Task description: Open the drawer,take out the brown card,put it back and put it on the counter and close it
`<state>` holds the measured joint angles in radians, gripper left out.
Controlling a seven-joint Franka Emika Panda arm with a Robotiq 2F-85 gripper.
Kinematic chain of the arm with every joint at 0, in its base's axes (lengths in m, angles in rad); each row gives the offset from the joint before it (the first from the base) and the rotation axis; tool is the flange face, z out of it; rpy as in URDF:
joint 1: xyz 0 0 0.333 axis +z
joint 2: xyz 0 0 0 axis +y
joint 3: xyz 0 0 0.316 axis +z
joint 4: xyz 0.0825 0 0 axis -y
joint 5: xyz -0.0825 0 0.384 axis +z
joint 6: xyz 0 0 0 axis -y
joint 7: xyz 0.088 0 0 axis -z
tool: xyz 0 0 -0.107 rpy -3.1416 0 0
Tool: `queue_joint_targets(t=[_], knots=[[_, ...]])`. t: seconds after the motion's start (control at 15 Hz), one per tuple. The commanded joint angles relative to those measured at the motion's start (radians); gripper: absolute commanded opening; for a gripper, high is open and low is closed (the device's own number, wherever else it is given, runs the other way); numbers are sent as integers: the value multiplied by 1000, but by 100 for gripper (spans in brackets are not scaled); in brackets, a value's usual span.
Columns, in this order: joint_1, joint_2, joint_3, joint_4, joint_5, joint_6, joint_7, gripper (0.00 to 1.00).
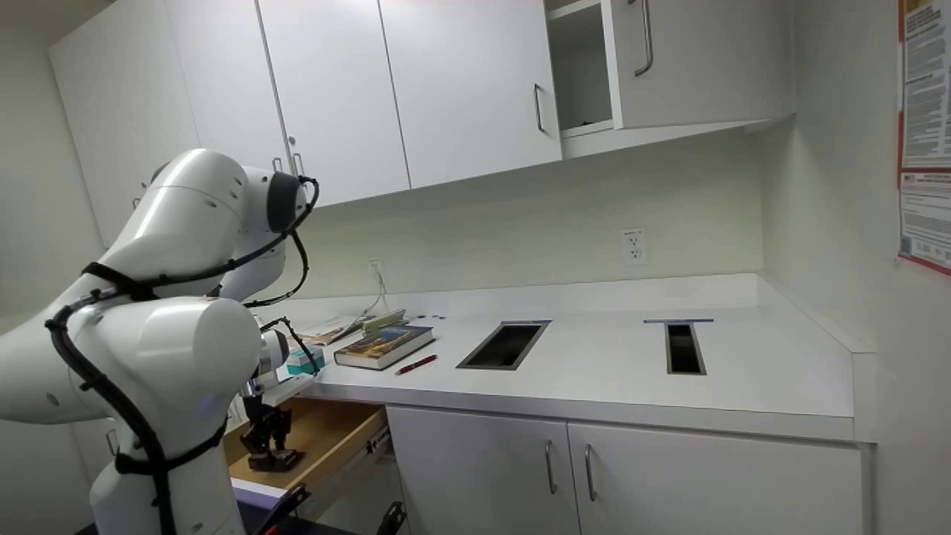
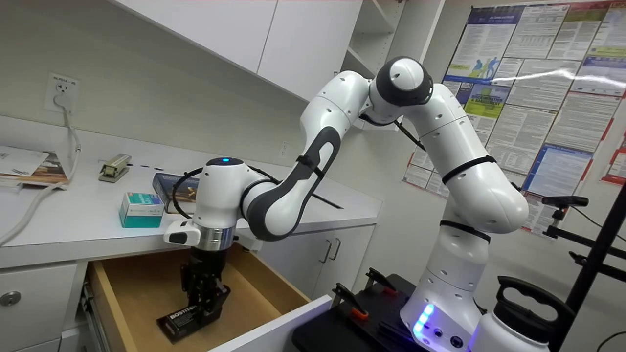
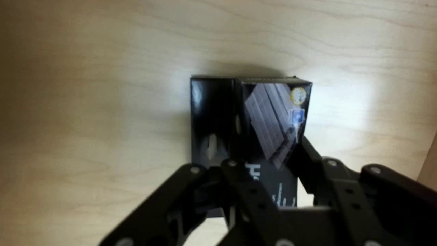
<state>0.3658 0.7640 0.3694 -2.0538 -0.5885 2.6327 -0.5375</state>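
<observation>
Inside pulled-out light-brown wooden drawer (image 2: 142, 288), black jointed metal gripper (image 3: 269, 147) appears clamped on small black printed cardboard box (image 3: 273, 112), opposite sides pinched, likely for straight lift out; box seems resting on drawer floor. Farther, on long smooth white counter (image 1: 579, 379), teal-and-white cube-shaped carton (image 2: 142, 210), contents hidden
</observation>
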Motion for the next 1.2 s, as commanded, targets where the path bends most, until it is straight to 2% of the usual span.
queue_joint_targets(t=[0.0, 0.2, 0.6, 0.87, 1.13], knots=[[64, -137, -18, -65, -13, -5, 83, 16], [108, -230, -28, -94, -32, -21, 154, 16], [150, -371, -45, -103, -47, -75, 290, 16], [186, -390, -94, -41, -124, -119, 456, 16], [196, -412, -109, 5, -189, -210, 583, 16]])
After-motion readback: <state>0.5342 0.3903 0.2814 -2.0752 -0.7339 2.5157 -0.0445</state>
